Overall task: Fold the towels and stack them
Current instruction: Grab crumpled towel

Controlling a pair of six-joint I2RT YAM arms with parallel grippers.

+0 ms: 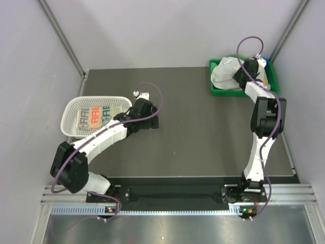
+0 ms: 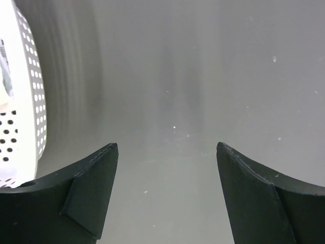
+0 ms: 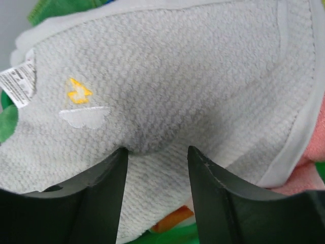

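Note:
A grey-white towel (image 1: 225, 71) is bunched in the green tray (image 1: 272, 77) at the far right. My right gripper (image 1: 238, 74) is down on it. In the right wrist view the gripper (image 3: 157, 150) has its jaws partly closed around a bulge of this towel (image 3: 167, 66). Under it show a pink towel (image 3: 304, 173) and a bit of orange cloth (image 3: 172, 219). A folded white towel with coloured letters (image 1: 94, 116) lies in the white basket (image 1: 71, 109). My left gripper (image 1: 152, 122) is open and empty over the table, right of the basket.
The basket's perforated wall (image 2: 31, 101) is at the left edge of the left wrist view, close to the left finger. The left gripper (image 2: 167, 147) has dark table below it. Grey walls enclose the table at the back and sides.

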